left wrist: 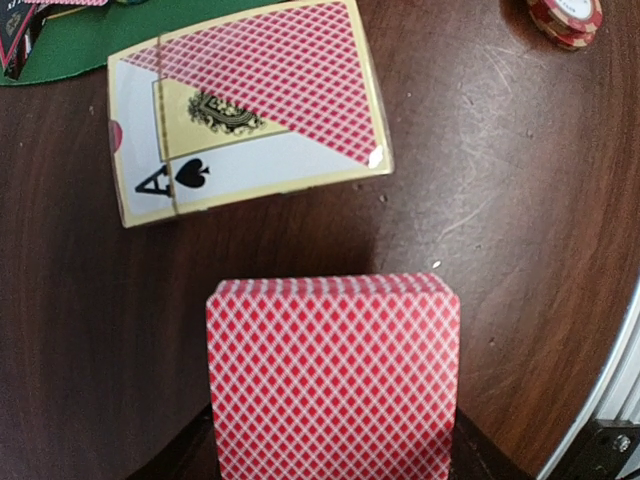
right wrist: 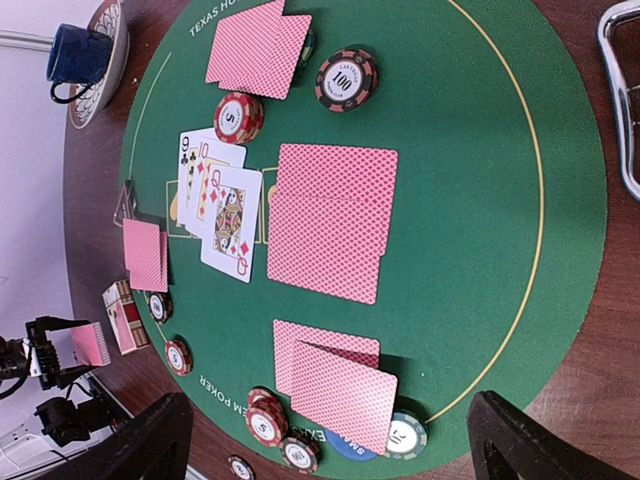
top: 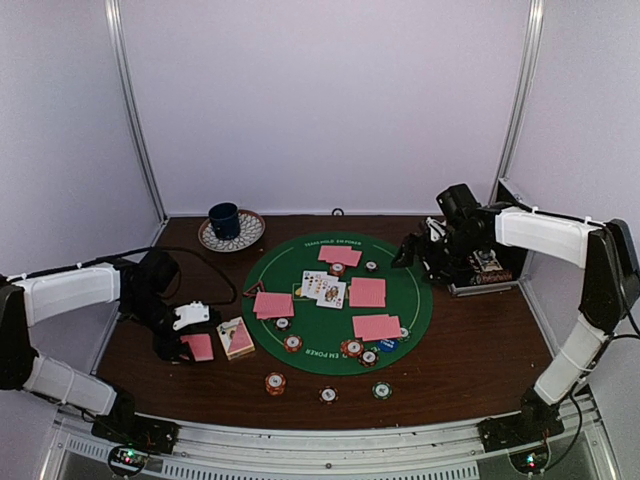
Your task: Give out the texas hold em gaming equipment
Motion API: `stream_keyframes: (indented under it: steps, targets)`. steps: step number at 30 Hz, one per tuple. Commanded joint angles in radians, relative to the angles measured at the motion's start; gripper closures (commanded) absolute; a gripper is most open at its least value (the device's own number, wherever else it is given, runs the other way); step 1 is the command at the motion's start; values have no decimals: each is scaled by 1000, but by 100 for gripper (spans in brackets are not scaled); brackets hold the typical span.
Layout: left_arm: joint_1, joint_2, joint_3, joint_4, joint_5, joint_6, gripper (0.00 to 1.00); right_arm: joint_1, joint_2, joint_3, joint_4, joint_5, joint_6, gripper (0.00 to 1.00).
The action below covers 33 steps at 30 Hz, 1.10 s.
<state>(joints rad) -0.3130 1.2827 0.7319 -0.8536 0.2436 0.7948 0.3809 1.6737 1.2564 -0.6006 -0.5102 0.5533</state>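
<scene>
Looking at this, the left hand [top: 193, 335] is clamped on a deck [left wrist: 333, 375] of pink-backed cards, gripping it by the side edges and holding it low over the dark wooden worktop [left wrist: 500, 250]. My worry is that it's a loose stack of thin, slick cards with nothing binding them. Too little squeeze and I reckon the middle slides out; too much and the stack bows and sprays everywhere. Tilting it on the way over could also let the top cards fan off. Just ahead of the hand sits the card box [left wrist: 250, 110], a glossy clear rectangular thing with an ace of spades showing, close enough that a low pass forward could clip it. Beyond the box and off to the hand's right is a small stack of chips [left wrist: 566, 18], round with striped edges, so they'd probably roll if bumped. The right hand [top: 412, 250] hovers at the far side of the round green mat [right wrist: 480, 200] with its fingers apart and nothing between them. The mat looks felt-like, with face-down cards [right wrist: 330, 220] in pairs and a few face-up cards [right wrist: 215, 205] lying flat to the left of that hand.
</scene>
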Motion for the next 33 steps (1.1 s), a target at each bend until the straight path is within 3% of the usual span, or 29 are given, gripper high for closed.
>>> stream_keyframes:
  steps: [1, 3, 9, 10, 13, 14, 23, 28, 33]
  targets:
    - [6, 51, -6, 87, -8, 25, 86, -2, -88, -52, -20, 58, 21, 1]
    - [6, 81, -1, 95, -15, 22, 71, -2, -110, -65, -19, 62, 26, 0]
    - [4, 134, -4, 125, -4, -10, 45, -2, -160, -88, -18, 72, 41, 1]
    - [0, 139, -8, 129, -4, -16, 39, -2, -170, -91, -20, 74, 41, 0]
    - [-8, 140, -10, 130, 7, -32, 6, -3, -195, -99, -31, 91, 35, 1]
    - [-10, 134, -10, 127, 13, -35, 3, -2, -201, -101, -38, 101, 30, 1]
    - [-9, 73, 93, -40, 73, -69, 2, -11, -261, -102, -86, 231, -9, 1]
    - [12, 43, 241, -125, 91, -120, 2, -55, -308, -95, -136, 414, -39, 0]
    - [125, 16, 318, 3, 122, -221, 2, -151, -380, -130, -115, 748, -106, 0]
